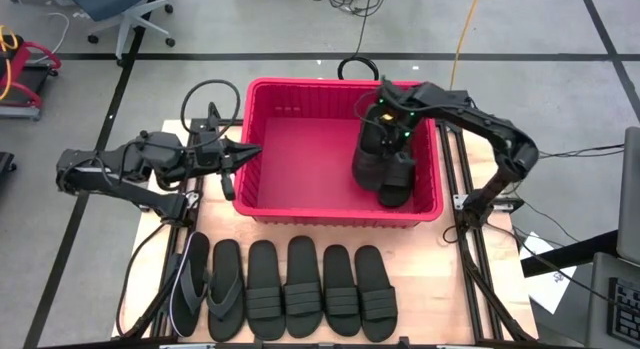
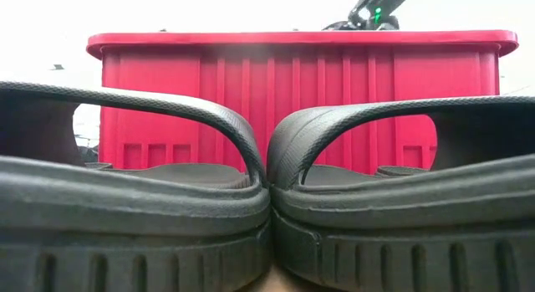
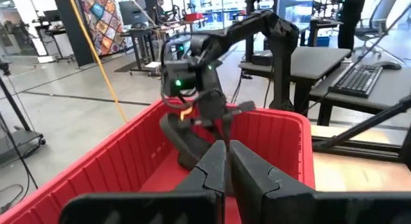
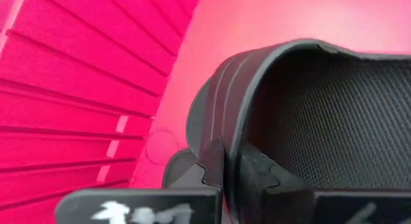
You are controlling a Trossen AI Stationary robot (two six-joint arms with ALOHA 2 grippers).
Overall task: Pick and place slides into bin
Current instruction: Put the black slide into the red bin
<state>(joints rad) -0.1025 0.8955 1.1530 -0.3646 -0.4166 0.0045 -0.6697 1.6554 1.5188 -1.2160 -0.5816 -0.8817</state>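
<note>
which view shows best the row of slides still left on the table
The high view: all six remaining slides lie side by side in front of the bin. The low view shows only two, pressed up close and filling the frame. Neither wrist view shows the row.

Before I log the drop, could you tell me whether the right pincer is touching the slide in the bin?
Touching: in the right wrist view, the right pincer is shut on the slide's strap.

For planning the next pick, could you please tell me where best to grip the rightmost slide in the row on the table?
Probably the wide strap of the rightmost slide, taken from straight above: it lies flat, sole down, and the strap arches clear of the footbed.
</note>
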